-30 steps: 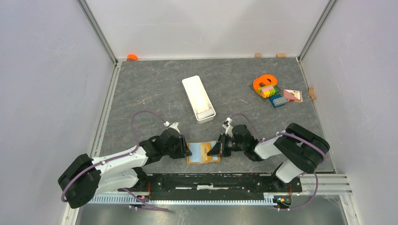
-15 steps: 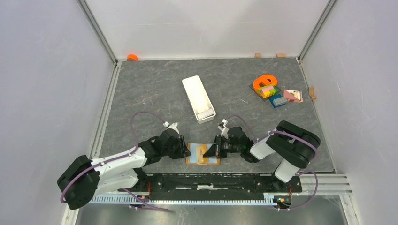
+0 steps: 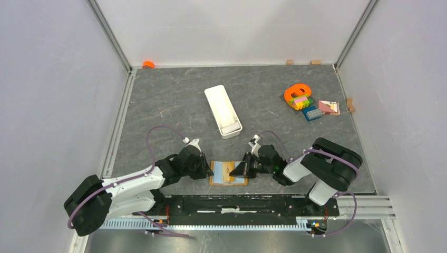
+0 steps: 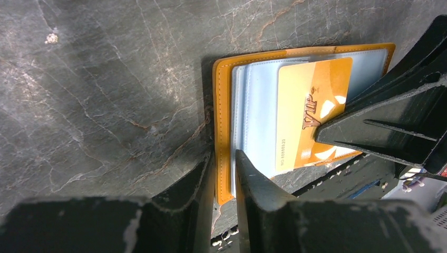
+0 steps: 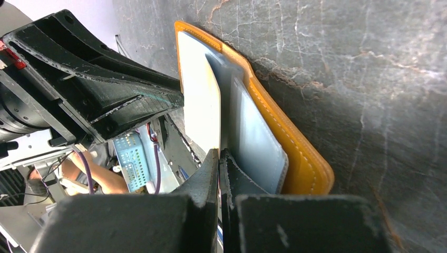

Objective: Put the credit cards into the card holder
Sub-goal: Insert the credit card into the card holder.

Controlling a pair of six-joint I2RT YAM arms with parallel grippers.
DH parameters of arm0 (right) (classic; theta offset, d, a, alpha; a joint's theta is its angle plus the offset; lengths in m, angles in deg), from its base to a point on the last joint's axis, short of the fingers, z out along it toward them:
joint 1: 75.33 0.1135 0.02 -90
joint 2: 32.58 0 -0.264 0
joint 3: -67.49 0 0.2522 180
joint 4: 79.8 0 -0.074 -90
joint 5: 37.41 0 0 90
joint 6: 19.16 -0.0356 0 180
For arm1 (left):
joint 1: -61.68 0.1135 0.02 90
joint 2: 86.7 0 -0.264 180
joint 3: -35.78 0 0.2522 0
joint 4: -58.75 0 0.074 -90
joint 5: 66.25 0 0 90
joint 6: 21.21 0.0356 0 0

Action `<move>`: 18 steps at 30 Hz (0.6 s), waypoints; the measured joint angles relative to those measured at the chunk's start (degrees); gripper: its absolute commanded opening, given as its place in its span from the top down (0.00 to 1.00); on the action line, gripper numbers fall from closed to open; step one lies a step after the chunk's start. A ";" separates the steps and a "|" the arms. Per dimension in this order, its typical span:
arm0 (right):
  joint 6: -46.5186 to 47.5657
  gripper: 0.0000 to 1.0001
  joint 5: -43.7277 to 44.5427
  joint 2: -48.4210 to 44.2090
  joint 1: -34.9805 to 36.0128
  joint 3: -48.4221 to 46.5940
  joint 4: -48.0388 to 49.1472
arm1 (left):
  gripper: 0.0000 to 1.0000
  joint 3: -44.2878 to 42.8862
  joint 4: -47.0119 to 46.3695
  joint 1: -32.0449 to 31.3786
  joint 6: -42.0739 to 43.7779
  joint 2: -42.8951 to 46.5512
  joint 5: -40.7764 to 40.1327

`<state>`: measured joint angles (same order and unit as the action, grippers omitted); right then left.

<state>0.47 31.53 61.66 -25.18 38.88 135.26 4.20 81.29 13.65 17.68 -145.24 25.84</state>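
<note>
card holder (image 4: 222, 105): matt stitched leather-look; card (image 4: 311, 95): glossy plastic; table (image 4: 105, 79): veined stone-look

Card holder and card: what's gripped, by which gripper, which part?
Right gripper pinches the gold card by its right edge; left gripper is closing on the card holder at its orange left edge.

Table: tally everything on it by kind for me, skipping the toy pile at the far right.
Card holder: 1
Gold card: 1
White tray: 1
Small orange object: 1
Small tan blocks along the edges: 3
Total: 7
</note>
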 measured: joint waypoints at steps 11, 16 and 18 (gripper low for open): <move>-0.31 1.00 1.27 -0.52 0.55 0.42 0.04 | 0.75 0.02 0.00 0.00 -0.02 0.00 0.04; -0.28 1.00 2.29 0.33 2.25 -1.09 -0.07 | 0.79 0.44 -0.76 0.00 -0.02 0.00 0.83; -0.11 0.98 2.73 0.87 2.82 -1.86 -0.31 | 0.79 0.79 -1.51 0.00 -0.02 -0.02 1.33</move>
<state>0.36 34.26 62.53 -22.36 37.02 134.95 4.98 79.78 13.65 17.66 -145.26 27.17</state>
